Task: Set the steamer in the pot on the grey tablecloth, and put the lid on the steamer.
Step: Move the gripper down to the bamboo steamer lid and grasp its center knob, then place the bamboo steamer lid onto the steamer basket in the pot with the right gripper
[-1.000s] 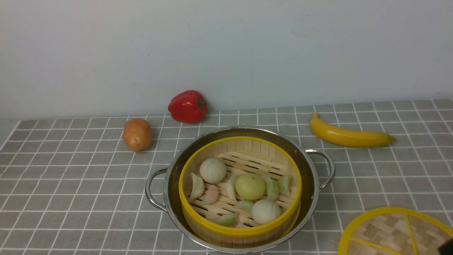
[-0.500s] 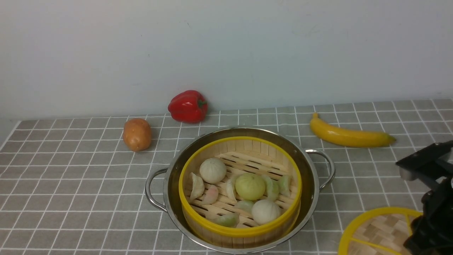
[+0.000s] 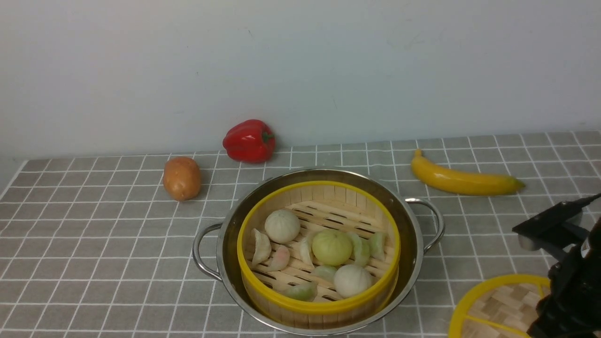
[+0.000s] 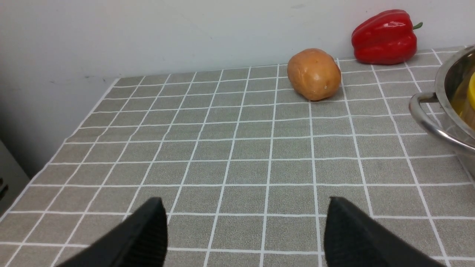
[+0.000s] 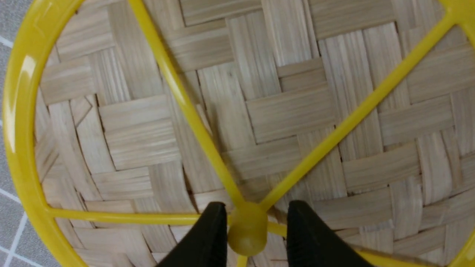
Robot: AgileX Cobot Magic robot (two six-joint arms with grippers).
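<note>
A staged kitchen tabletop. Its grey white-gridded tablecloth (image 3: 94, 244), shiny steel pot (image 3: 228, 230) and glossy red bell pepper (image 3: 249, 141) sit before a bare pale wall (image 3: 300, 70).

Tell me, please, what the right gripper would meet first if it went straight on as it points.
The lid: the right gripper has open jaws astride its centre knob, so the fingertips would probably touch the woven face first; depth is unclear.
</note>
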